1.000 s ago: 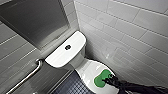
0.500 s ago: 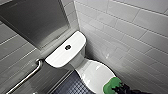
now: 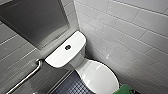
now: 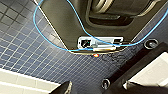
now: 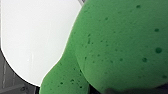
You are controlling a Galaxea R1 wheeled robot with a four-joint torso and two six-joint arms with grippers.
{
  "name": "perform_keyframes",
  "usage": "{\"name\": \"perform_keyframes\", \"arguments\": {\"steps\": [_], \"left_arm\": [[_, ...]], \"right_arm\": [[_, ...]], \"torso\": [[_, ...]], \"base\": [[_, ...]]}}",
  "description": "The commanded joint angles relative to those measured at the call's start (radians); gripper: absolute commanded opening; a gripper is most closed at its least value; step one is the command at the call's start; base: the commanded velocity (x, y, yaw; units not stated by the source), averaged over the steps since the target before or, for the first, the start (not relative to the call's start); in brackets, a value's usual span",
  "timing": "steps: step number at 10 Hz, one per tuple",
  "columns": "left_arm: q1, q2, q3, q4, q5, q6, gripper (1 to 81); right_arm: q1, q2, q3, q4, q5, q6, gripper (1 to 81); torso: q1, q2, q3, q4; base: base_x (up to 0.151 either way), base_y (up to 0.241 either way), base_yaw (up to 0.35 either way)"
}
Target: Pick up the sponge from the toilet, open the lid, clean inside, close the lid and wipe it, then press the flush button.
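The white toilet [image 3: 82, 62] stands against the tiled wall, and its lid [image 3: 98, 77] is down over the bowl. A dark flush button [image 3: 67, 47] sits in the flat tank top. The green sponge [image 3: 124, 89] pokes in at the head view's bottom edge, just off the lid's front right rim. It looms large in the right wrist view as the sponge [image 5: 117, 47], squeezed in at one side, with the white lid [image 5: 35, 37] behind it; my right gripper is shut on it. My left gripper [image 4: 96, 88] hangs open over the dark tiled floor [image 4: 30, 50], holding nothing.
A metal grab rail [image 3: 27, 77] runs along the grey wall left of the tank. A steel panel [image 3: 32, 22] is set in the wall above it. White wall tiles [image 3: 130, 37] close the right side. Blue cable [image 4: 50, 42] loops by the robot's base.
The sponge and the right arm have slid from the middle of the lid toward its front right rim, almost leaving the head view. The toilet has not moved.
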Motion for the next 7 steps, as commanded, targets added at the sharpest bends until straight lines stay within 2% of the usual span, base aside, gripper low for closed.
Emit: {"name": "perform_keyframes", "arguments": {"steps": [1, 3, 4, 7], "left_arm": [[0.037, -0.004, 0.004, -0.002, 0.1, 0.006, 81.1], [0.037, -0.004, 0.003, -0.002, 0.1, 0.006, 81.1], [0.037, -0.004, 0.003, -0.002, 0.099, 0.006, 81.1], [0.037, -0.007, 0.001, -0.005, 0.1, 0.006, 81.1]], "right_arm": [[0.041, -0.104, 0.328, -0.006, 0.109, -0.011, 1.0], [0.134, -0.077, 0.453, 0.006, 0.232, -0.012, 1.0], [0.189, -0.038, 0.459, 0.026, 0.272, -0.012, 1.0], [0.306, 0.146, 0.292, 0.105, 0.276, -0.018, 1.0]], "torso": [[0.0, 0.0, 0.0, 0.0], [0.0, 0.0, 0.0, 0.0], [0.0, 0.0, 0.0, 0.0], [0.0, 0.0, 0.0, 0.0]], "base": [[0.0, 0.0, 0.0], [0.0, 0.0, 0.0], [0.0, 0.0, 0.0], [0.0, 0.0, 0.0]]}}
